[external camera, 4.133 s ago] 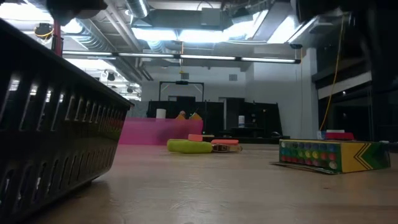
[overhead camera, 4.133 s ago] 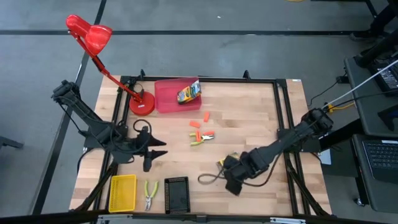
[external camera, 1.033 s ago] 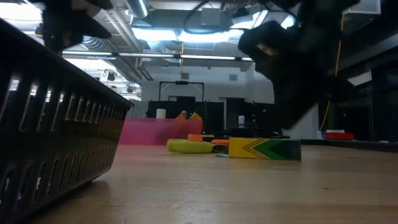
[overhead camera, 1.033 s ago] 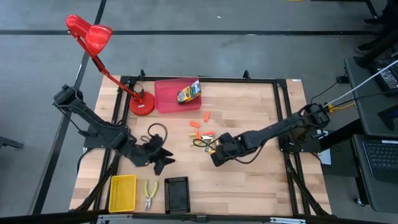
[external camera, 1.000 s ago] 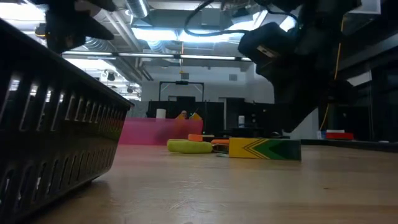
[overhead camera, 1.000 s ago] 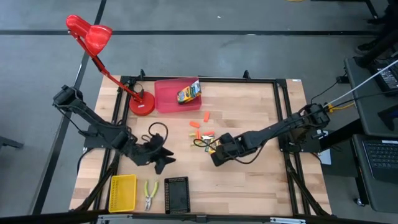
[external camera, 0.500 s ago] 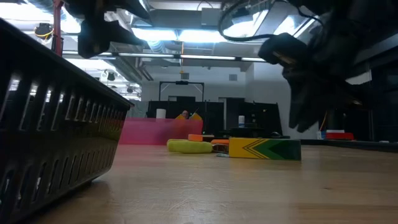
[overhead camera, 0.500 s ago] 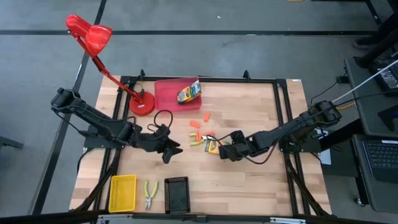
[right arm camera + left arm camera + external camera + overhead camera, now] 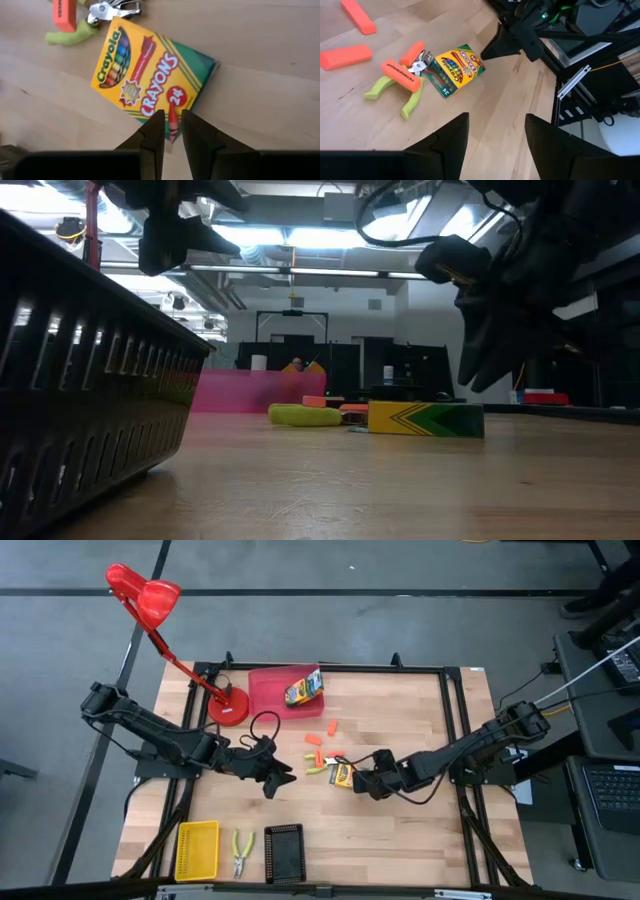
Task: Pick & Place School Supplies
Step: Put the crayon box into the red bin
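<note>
A green-and-yellow crayon box [image 9: 342, 774] [image 9: 150, 75] [image 9: 425, 420] lies flat on the table's middle. Just to its left lie yellow-green-handled pliers [image 9: 402, 92] with an orange piece [image 9: 400, 75] across the handles. More orange pieces [image 9: 313, 741] lie beyond them. Another crayon box [image 9: 303, 691] rests in the red tray [image 9: 268, 700]. My right gripper [image 9: 360, 780] [image 9: 172, 114] hangs over the box's right end, its fingers narrowly apart and clear of the box. My left gripper [image 9: 282, 780] [image 9: 497, 120] stands open above the table, left of the pliers.
A red desk lamp [image 9: 228, 708] stands at the far left. Along the near edge are a yellow tray [image 9: 197, 848], a second pair of pliers [image 9: 241, 852] and a black tray [image 9: 284, 853]. Bare wood shows right of the right arm.
My right gripper has moved toward the table's far side and rolled about its own axis; the crayon box stays flat on the table where it was. My left gripper has swung toward the table's right and far side, nearer the pliers.
</note>
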`<action>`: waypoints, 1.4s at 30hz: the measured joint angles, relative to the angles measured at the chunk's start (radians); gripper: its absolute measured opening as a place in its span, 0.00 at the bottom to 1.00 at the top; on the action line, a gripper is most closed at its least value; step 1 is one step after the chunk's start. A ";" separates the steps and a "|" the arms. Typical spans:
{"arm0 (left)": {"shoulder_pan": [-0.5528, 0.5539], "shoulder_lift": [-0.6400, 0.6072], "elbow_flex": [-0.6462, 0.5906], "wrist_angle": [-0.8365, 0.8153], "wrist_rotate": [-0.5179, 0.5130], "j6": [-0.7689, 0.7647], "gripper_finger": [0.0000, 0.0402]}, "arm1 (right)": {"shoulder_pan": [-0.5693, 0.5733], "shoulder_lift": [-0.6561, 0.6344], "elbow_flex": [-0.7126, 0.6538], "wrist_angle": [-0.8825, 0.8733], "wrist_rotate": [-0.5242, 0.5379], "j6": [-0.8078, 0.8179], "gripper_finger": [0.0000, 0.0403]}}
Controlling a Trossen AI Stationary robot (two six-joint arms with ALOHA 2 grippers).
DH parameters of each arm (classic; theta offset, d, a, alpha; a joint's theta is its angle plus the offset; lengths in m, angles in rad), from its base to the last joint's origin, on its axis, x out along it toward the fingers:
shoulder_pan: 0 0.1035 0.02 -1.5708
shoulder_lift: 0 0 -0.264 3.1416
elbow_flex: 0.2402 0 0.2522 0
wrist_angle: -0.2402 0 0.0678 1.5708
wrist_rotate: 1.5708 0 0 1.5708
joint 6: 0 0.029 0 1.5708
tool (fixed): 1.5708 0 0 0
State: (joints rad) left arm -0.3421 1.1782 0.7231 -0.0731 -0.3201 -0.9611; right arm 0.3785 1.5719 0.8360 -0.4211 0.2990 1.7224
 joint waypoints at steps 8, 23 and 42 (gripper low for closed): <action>0.000 0.000 0.000 0.000 0.001 0.008 0.48 | 0.004 0.000 -0.022 0.032 0.022 -0.010 0.17; -0.001 0.000 0.000 -0.004 0.001 0.017 0.48 | 0.038 0.001 -0.068 0.078 0.056 0.076 0.17; -0.003 0.000 0.000 0.021 0.004 0.016 0.48 | 0.037 0.001 -0.068 0.041 0.067 0.079 0.17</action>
State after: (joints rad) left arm -0.3450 1.1782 0.7231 -0.0520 -0.3157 -0.9450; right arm 0.4160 1.5730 0.7681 -0.3802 0.3663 1.8011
